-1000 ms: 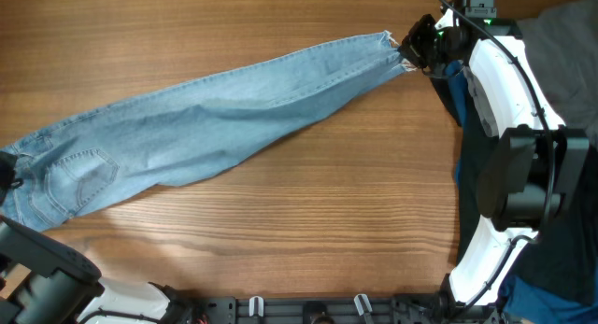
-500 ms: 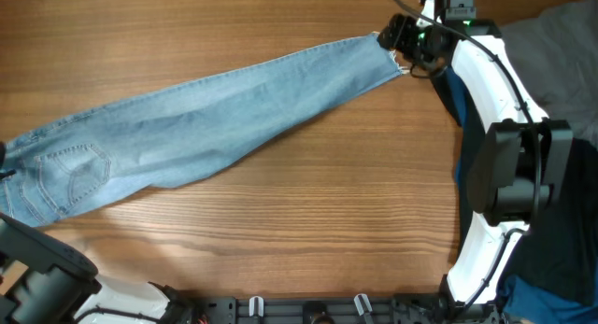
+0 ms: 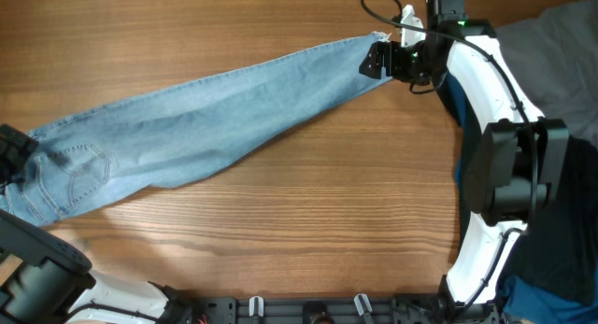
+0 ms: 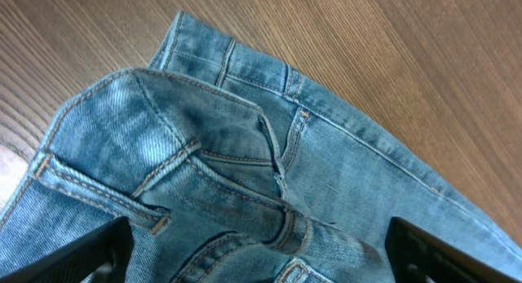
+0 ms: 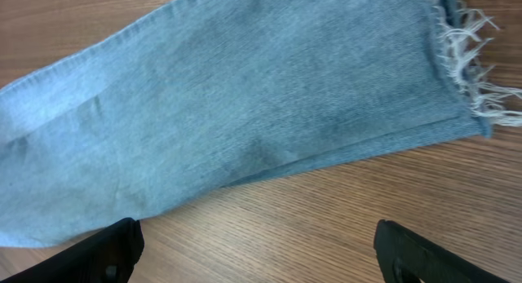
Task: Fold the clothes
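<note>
The jeans (image 3: 206, 128) lie stretched in a long diagonal across the surface (image 3: 308, 231), waist at the left edge and frayed hem (image 5: 469, 63) up towards the far right corner. Your left hand (image 4: 261, 254) hangs over the waistband (image 4: 228, 67) with its fingers spread wide and nothing between them. Your right hand (image 5: 261, 250) is just as wide open and holds nothing, and it sits a little inboard of the hem.

The denim looks smoothed out along the leg and only one leg wide, so the step in hand is probably the fold end to end. To do it well:
- Take the hem at its edge, catching every layer, not just the loose threads.
- Keep the waist pinned or gripped so it does not drag.
- Carry the hem low along the line of the leg, so the fold lands square and not skewed.
- Watch the bunched cloth around the waistband seams, and flatten it first if it would sit inside the fold.

Some things you cannot check from here. The waist end runs off the left edge in the overhead view, partly under your left arm. Whether the lower leg lies flush beneath the upper one is hidden. Both wrist views cut the fingertips off at the bottom.
</note>
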Action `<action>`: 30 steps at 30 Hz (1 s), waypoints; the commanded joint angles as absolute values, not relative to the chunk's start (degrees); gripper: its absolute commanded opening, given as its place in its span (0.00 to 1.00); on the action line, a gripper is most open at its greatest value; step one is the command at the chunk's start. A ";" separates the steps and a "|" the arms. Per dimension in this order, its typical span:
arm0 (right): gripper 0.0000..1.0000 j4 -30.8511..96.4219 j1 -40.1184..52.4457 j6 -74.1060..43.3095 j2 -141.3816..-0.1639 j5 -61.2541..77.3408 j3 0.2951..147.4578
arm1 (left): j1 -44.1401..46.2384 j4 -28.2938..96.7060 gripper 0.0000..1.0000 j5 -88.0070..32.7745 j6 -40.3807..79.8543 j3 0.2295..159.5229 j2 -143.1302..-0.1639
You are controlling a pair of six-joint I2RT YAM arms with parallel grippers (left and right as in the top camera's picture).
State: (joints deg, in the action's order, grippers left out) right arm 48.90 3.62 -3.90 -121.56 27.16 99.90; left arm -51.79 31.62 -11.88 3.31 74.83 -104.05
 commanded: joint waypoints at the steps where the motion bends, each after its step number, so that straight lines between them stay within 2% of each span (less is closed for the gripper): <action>1: 0.96 49.56 3.75 -2.59 -122.43 29.02 99.68 | -51.66 30.74 1.00 -9.08 -2.85 75.77 -104.38; 4: 0.96 49.47 3.75 -2.61 -122.43 29.02 99.68 | -52.53 29.04 0.98 -11.22 -3.86 75.77 -104.25; 6: 0.96 48.99 3.75 -3.18 -122.43 29.02 99.68 | -52.66 28.18 0.83 -13.26 -4.05 75.77 -104.49; 7: 0.96 48.90 3.75 -3.16 -122.43 29.02 99.68 | -52.62 28.05 0.68 -13.26 -5.34 75.77 -105.47; 8: 0.95 48.90 3.75 -3.20 -122.43 29.02 99.68 | -52.62 28.03 0.45 -13.26 -5.76 75.77 -108.27; 10: 0.96 48.90 3.75 -3.18 -122.43 29.02 99.68 | -52.62 27.77 0.09 -13.30 -5.39 75.77 -112.77; 11: 0.95 48.90 3.75 -3.20 -122.43 29.02 99.68 | -52.69 27.09 0.04 -13.26 -2.20 75.77 -116.79; 13: 0.91 48.93 3.75 -3.18 -122.43 29.02 99.68 | -52.80 25.34 0.24 -14.98 2.24 75.92 -117.93; 15: 0.90 49.19 3.92 -3.18 -122.43 29.04 99.68 | -52.77 26.44 0.54 -19.18 2.24 78.72 -115.13; 16: 0.91 49.82 4.16 -3.18 -122.43 29.02 99.68 | -52.77 27.73 0.58 -20.60 2.33 80.42 -113.54; 19: 0.89 51.57 6.46 -6.92 -122.58 29.04 99.33 | -51.79 34.89 0.58 -25.87 2.42 86.91 -106.63; 21: 0.81 51.68 9.21 -11.70 -122.61 29.10 97.43 | -49.17 41.12 0.53 -25.91 1.72 87.29 -102.35; 22: 0.87 51.77 11.29 -17.69 -122.85 26.79 95.66 | -47.40 45.45 0.52 -25.93 1.67 87.29 -101.58; 24: 0.91 50.46 14.11 -27.31 -123.52 26.52 92.55 | -43.99 53.52 0.54 -25.91 -3.60 87.22 -101.80; 26: 0.94 46.22 16.75 -29.12 -123.55 30.28 88.90 | -40.88 58.96 0.58 -25.91 -7.01 87.22 -101.97; 29: 0.94 39.03 20.01 -31.20 -123.57 31.38 85.84 | -35.88 62.92 0.58 -25.69 -9.63 87.22 -102.00; 30: 0.88 35.22 21.23 -33.52 -123.57 30.83 84.38 | -34.02 63.55 0.58 -25.65 -10.17 87.22 -102.00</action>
State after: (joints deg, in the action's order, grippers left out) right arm 40.10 19.16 -27.77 -122.41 29.63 86.59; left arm -37.52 62.57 -24.99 -6.15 87.37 -101.60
